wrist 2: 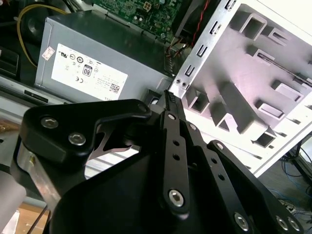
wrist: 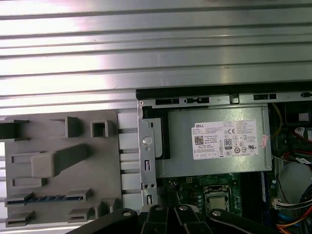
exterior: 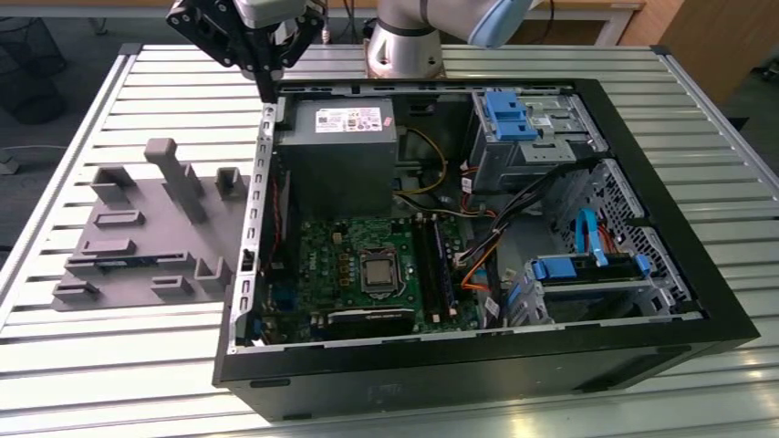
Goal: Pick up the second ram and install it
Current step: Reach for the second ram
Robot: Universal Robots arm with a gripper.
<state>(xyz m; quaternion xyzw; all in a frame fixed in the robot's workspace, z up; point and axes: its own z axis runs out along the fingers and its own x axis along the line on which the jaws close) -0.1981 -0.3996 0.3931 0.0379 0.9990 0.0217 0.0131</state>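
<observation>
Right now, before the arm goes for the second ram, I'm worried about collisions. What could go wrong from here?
1. The gripper hangs right by the case's metal wall; a low sweep toward the holder tray might clip it.
2. The second ram lies low in a tray slot among upright posts, which the gripper might catch.
3. Loose cables run beside the motherboard's memory slots and could snag during insertion.

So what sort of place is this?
Probably a robotics lab or workshop: a robot arm stands behind an open desktop computer case on a slatted aluminium table, with a grey holder tray beside it.
</observation>
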